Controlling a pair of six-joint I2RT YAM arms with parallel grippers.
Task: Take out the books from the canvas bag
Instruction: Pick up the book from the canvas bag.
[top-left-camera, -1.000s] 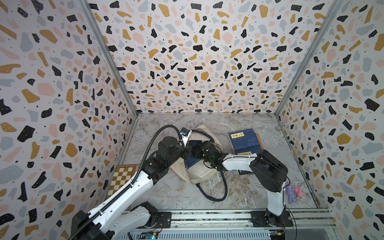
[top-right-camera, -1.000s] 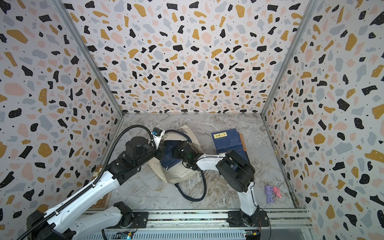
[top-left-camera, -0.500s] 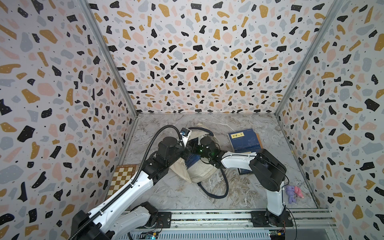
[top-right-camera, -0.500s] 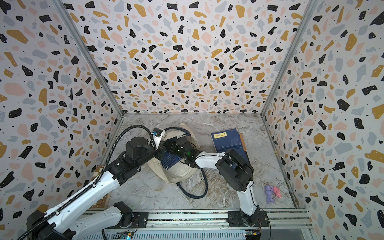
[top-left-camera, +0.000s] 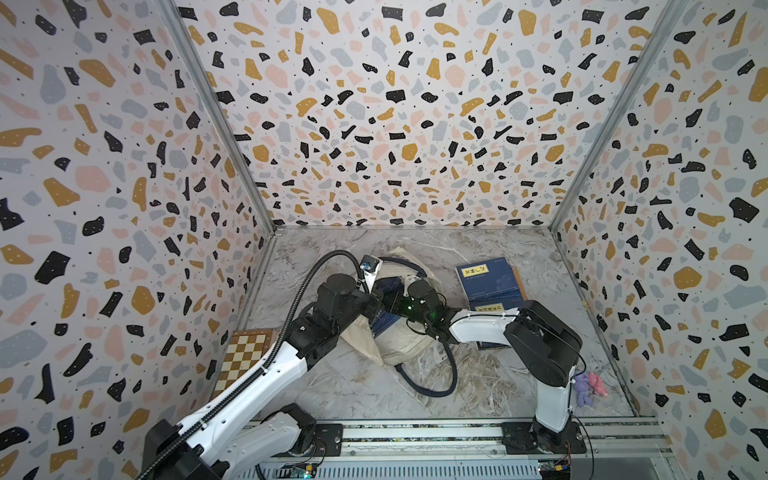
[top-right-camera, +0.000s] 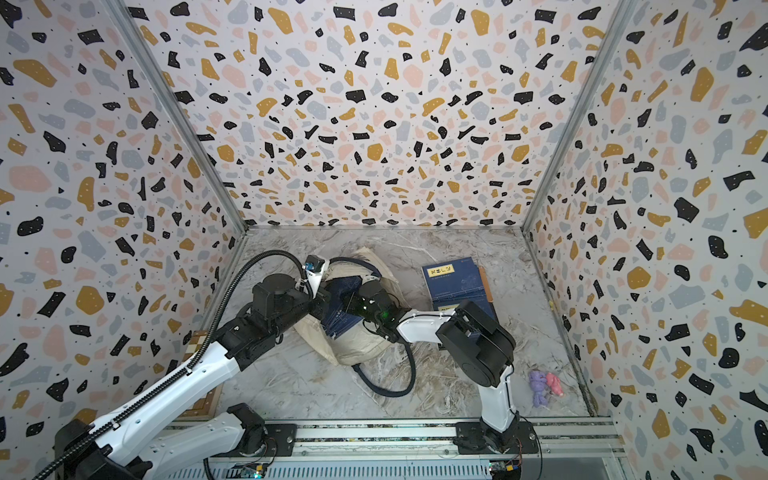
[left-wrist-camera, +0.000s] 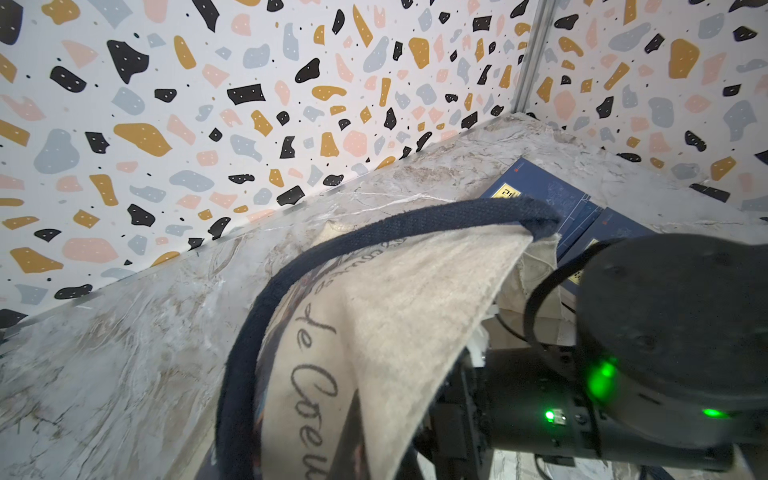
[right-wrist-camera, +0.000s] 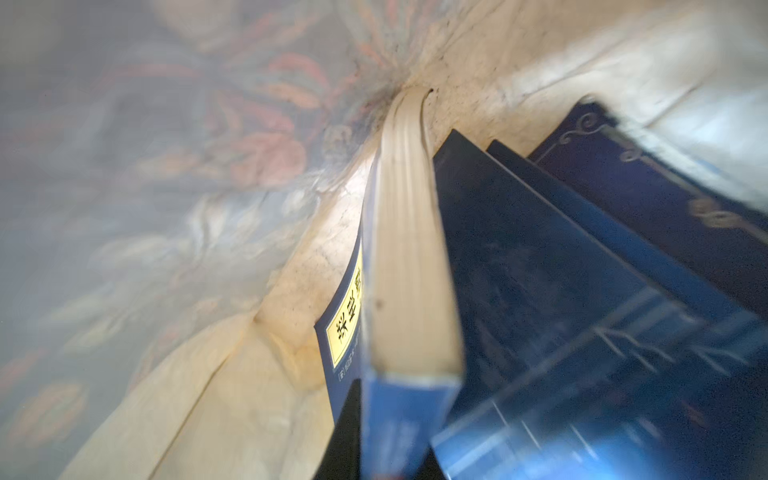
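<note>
Left end effector (top-left-camera: 372, 298) clamps the cream canvas tote (top-left-camera: 399, 345); right end effector (top-left-camera: 388, 300) just closed on a yellow-labelled navy paperback (right-wrist-camera: 409, 395) inside, ready for extraction.

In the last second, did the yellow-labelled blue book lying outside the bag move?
No. The yellow-labelled book lies just as far from the right rear corner post as before.

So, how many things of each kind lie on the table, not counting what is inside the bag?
Navy books: 2
Canvas bag: 1
Chessboard: 1
Small toys: 2 (purple, pink)
Total: 6
</note>
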